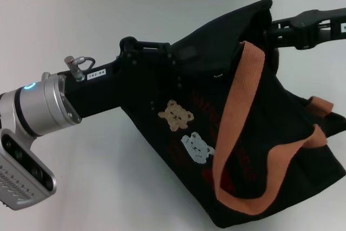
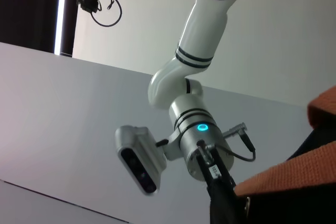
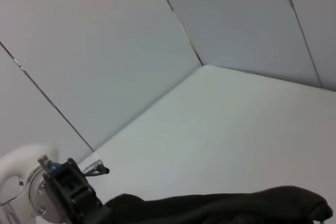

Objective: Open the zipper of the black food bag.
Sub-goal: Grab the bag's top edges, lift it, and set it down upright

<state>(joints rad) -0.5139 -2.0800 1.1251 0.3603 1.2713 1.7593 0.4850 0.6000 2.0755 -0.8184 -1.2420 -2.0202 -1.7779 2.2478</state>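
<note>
Now, from the head, the bag point(image 1: 243, 133) lies tipped on the white table point(image 1: 108, 187), its top rim running from the left gripper point(image 1: 141, 52) across to the right gripper point(image 1: 281, 32); both touch the rim at its two ends, I cannot tell if either is pinching, and the zipper pull and the bag's inside do not show. From the left wrist, an orange strap point(image 2: 294, 174) and black cloth fill one corner. From the right wrist, only the bag's black edge point(image 3: 220, 205) shows.
</note>
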